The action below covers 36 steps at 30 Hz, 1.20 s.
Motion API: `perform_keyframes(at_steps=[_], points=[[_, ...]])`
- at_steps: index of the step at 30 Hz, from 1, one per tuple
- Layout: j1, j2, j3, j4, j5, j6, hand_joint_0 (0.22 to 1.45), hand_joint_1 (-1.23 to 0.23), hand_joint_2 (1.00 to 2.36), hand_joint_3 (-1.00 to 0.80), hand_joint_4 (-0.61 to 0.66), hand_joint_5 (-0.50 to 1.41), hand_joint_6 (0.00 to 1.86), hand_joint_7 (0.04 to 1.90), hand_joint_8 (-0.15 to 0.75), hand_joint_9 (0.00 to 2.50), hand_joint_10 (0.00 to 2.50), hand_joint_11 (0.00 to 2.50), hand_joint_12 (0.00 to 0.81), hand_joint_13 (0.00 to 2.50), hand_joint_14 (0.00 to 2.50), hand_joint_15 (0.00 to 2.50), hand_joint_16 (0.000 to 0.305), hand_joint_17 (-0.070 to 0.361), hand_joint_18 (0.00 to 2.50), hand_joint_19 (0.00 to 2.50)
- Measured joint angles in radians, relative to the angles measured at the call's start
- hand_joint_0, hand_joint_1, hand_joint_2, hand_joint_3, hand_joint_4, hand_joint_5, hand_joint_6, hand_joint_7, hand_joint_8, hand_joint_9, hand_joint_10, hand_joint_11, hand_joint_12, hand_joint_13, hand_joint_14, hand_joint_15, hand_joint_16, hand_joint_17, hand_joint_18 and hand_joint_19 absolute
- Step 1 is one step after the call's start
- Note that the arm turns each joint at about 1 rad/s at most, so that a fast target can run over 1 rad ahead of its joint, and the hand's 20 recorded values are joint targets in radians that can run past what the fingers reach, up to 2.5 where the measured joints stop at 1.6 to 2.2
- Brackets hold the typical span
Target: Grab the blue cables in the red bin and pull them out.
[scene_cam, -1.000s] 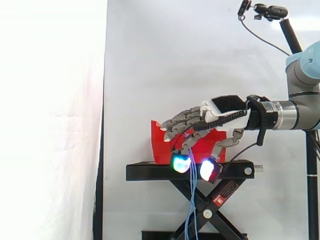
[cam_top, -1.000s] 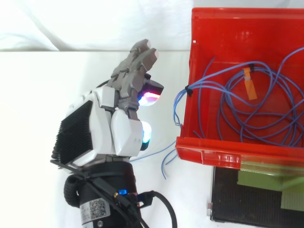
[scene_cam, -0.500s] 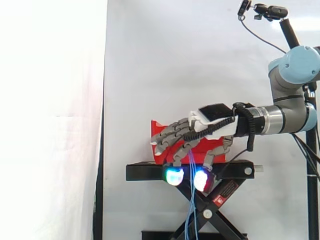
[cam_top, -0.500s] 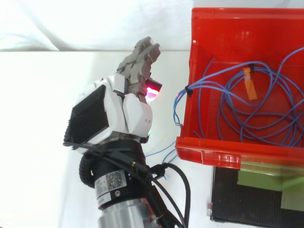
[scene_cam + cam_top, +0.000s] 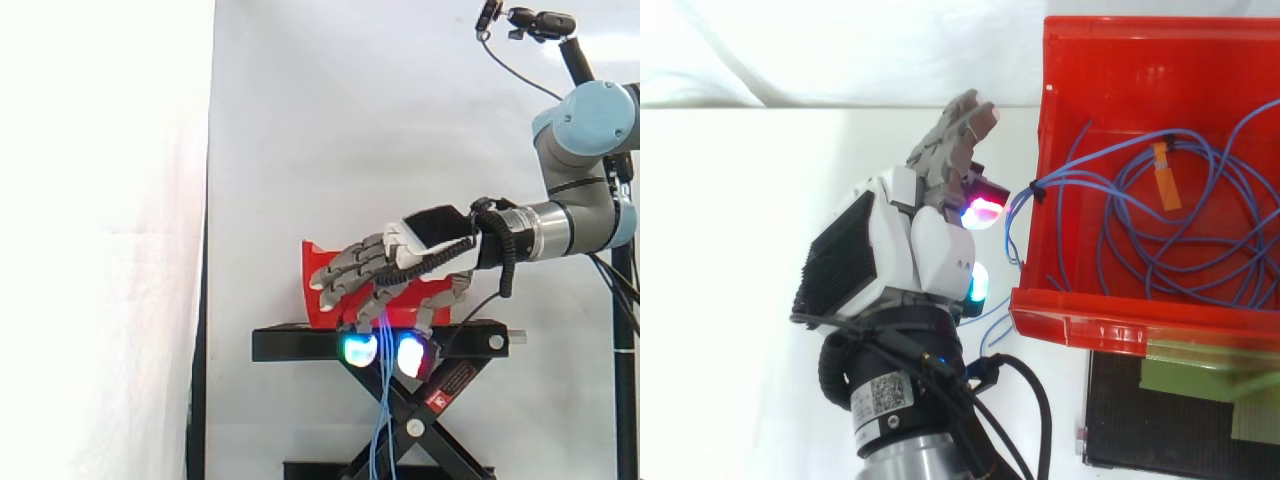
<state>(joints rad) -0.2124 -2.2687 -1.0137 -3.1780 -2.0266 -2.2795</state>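
Hovering just outside red bin [image 5: 1044, 120] wall: hand [image 5: 920, 245]; no grip on blue cables [image 5: 381, 400]; orange tag [image 5: 1165, 176] on coil.

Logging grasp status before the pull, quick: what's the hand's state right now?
Hand: open. It is beside the red bin, at the blue cables hanging down outside it; it has no grip on them.

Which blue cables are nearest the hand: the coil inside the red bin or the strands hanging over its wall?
The strands hanging over the red bin's wall: they drop beside the hand, while the coil lies further off, inside the bin.
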Motion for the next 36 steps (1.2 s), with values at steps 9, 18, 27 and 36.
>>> perform_keyframes(at_steps=[9, 18, 27, 36], points=[[-0.001, 0.000, 0.012, 0.005, 0.016, -0.095, 0.77, -0.98, 1.00, -1.00, 0.26, 0.78, 0.05, 0.67, 0.290, 0.52, 0.02, 0.45, 0.374, 0.43, 0.01, 0.17, 0.055, 0.123, 0.43, 0.38], [-0.006, 0.000, 0.012, -0.002, 0.019, -0.107, 0.78, -0.98, 1.00, -1.00, 0.26, 0.78, 0.05, 0.68, 0.289, 0.52, 0.02, 0.46, 0.375, 0.44, 0.01, 0.18, 0.055, 0.123, 0.43, 0.38], [-0.009, 0.000, 0.012, -0.029, 0.016, -0.128, 0.77, -0.97, 1.00, -1.00, 0.26, 0.78, 0.03, 0.68, 0.289, 0.52, 0.02, 0.45, 0.376, 0.44, 0.01, 0.18, 0.055, 0.123, 0.44, 0.39], [-0.009, 0.001, 0.012, -0.036, 0.017, -0.141, 0.77, -0.97, 1.00, -1.00, 0.26, 0.78, 0.02, 0.69, 0.291, 0.52, 0.02, 0.45, 0.375, 0.44, 0.01, 0.18, 0.055, 0.123, 0.44, 0.39]])
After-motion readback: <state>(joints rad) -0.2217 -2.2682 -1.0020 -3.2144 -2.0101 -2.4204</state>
